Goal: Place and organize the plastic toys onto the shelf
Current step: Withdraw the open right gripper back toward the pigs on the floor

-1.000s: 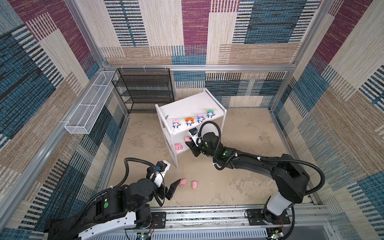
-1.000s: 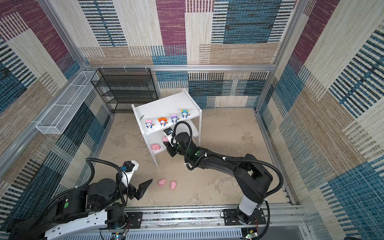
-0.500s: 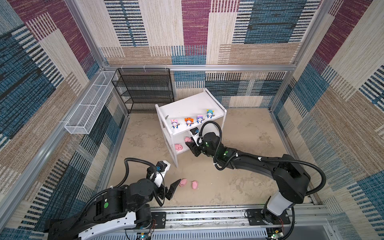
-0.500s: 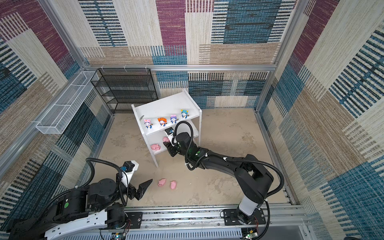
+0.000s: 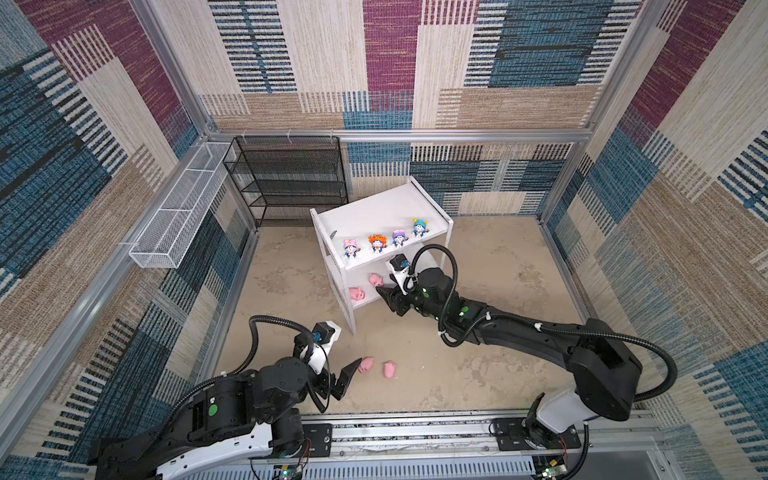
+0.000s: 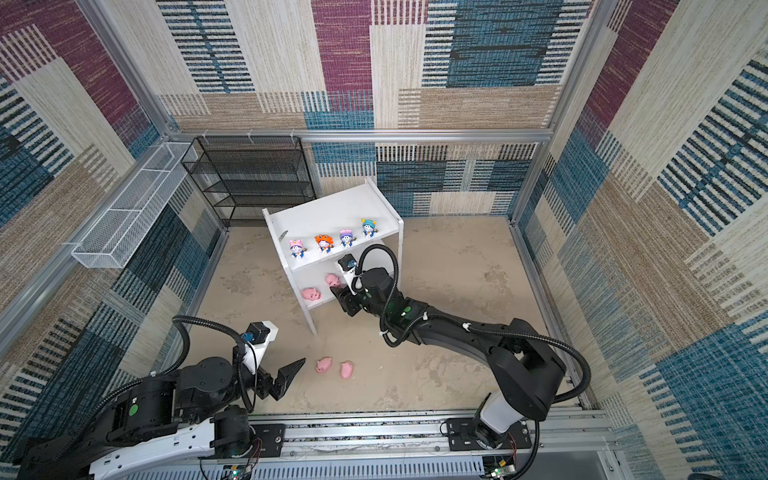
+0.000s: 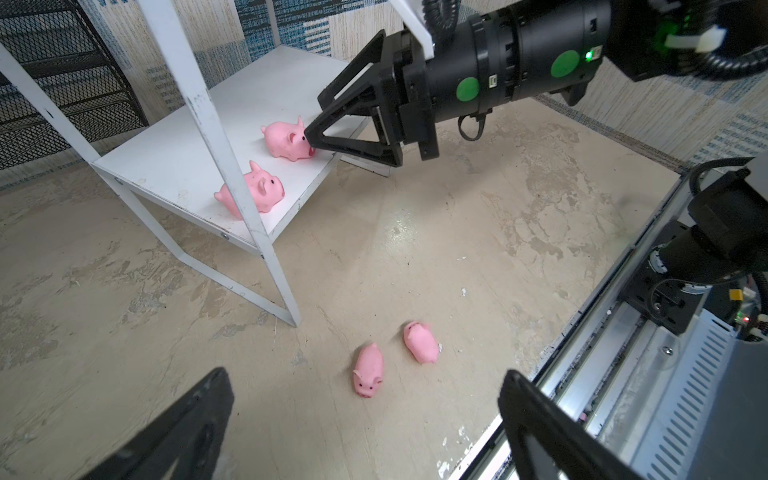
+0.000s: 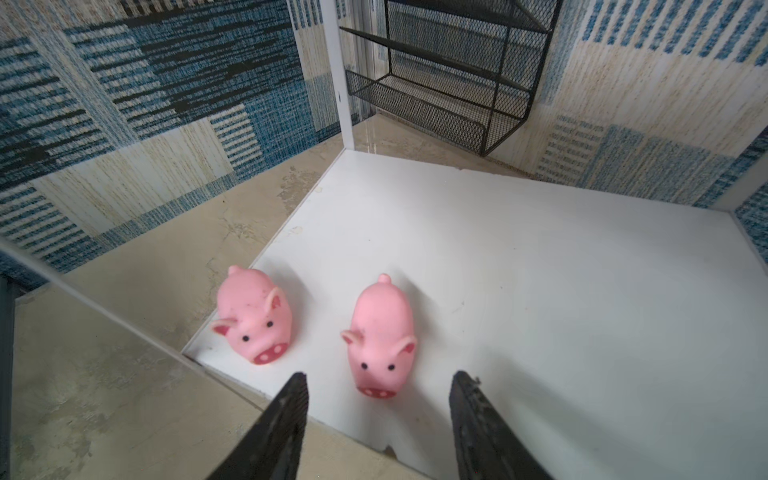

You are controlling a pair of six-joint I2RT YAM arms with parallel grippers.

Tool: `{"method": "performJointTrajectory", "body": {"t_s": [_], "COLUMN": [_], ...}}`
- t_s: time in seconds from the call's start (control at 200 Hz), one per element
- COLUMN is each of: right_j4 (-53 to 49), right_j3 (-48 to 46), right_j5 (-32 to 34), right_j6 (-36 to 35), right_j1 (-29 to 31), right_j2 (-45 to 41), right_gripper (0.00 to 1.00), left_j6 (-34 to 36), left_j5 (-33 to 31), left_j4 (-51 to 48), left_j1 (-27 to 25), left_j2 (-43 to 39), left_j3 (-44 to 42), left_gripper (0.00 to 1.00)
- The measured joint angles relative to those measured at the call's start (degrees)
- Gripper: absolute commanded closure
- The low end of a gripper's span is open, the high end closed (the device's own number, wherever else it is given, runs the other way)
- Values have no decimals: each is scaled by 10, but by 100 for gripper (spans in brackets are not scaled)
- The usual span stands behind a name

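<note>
While the right fingers (image 8: 282,428) stand partly open and empty at the snout of a pig (image 8: 380,336) near the shelf (image 8: 540,270)'s lower near edge, a crooked retreat could drag it off; the left fingers (image 7: 187,428) gape empty beside two floor pigs (image 7: 368,370).

Wide-agape left hand (image 5: 345,380) low; half-agape right hand (image 5: 384,299), arm outstretched.

On the lower board of the white two-tier shelf (image 7: 174,158), a pink plastic pig (image 7: 266,193) is partly hidden by a thin white leg. At the snout of a second pink pig (image 7: 286,139), the black right gripper (image 7: 314,116) is held. Two more pink pigs (image 7: 368,370) (image 7: 420,343) are seen on the beige floor, just beyond the widely spread left gripper (image 7: 365,405).
</note>
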Motion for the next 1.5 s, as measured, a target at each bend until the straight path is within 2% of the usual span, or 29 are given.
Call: {"method": "performJointTrajectory", "body": {"t_s": [0.075, 0.15, 0.175, 0.2, 0.22, 0.235, 0.331, 0.456, 0.631, 0.806, 1.097, 1.503], "right_j4": [-3, -13, -18, -23, -30, -31, -51, -78, -88, -86, -100, -172], "right_j3": [-26, -53, -63, -73, -81, -87, -129, -158, -174, -184, -153, -133], "right_j5": [0, 1, 2, 6, 8, 11, 26, 42, 51, 48, 84, 219], "right_j6": [9, 17, 22, 27, 30, 35, 65, 107, 160, 185, 206, 316], "right_j1": [3, 10, 14, 18, 21, 24, 47, 83, 127, 152, 197, 206], "right_j2": [-33, -63, -73, -81, -89, -93, -122, -118, -66, -21, 46, 81], "right_gripper": [32, 21, 12, 9, 2, 0, 0, 0, 0, 0, 0, 0], "left_j6": [0, 0, 0, 0, 0, 0, 0, 0, -3, -5, -5, -5], "left_j5": [0, 2, 2, 2, 2, 2, 3, 11, 19, 30, 30, 31], "left_j4": [0, 1, 1, 1, 2, 2, 8, 17, 26, 30, 33, 47], "left_j1": [0, 0, 0, 0, 0, 0, 0, 0, 0, 0, 0, 0], "left_j2": [0, 2, 3, 3, 4, 4, 4, 5, 8, 6, -1, -1], "left_j3": [-1, -2, -3, -3, -4, -4, -10, -18, -27, -30, -32, -35], "left_gripper": [0, 0, 0, 0, 0, 0, 0, 0, 0, 0, 0, 0]}}
